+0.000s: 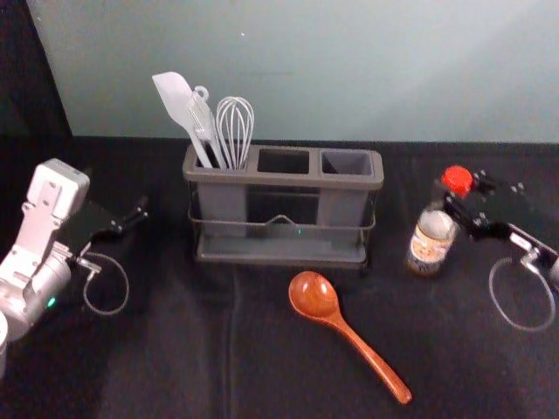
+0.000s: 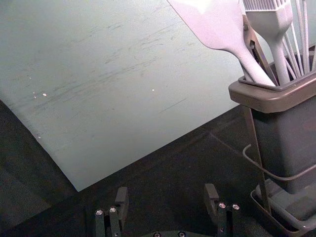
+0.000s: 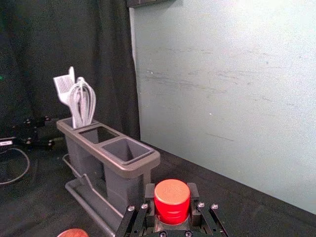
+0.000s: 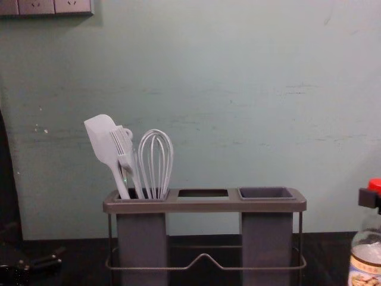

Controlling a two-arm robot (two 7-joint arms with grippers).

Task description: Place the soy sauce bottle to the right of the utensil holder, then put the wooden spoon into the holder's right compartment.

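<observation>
Black cloth point(image 1: 175, 358), right pincer point(image 1: 445, 197) around bottle point(image 1: 431, 242)

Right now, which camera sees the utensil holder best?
The head view: it shows the whole utensil holder, base included. The chest view loses its base, the right wrist view sees it slantwise, and the left wrist view catches one end.

Before us we have a worktop point(image 1: 183, 367) dressed in black, lightly creased fabric. Towards its back we see the long grey utensil holder point(image 1: 288, 180) standing upright. Just in front of it we find the wooden spoon point(image 1: 330, 316) lying with its bowl nearest the holder, its handle slanting towards us and rightwards.
</observation>
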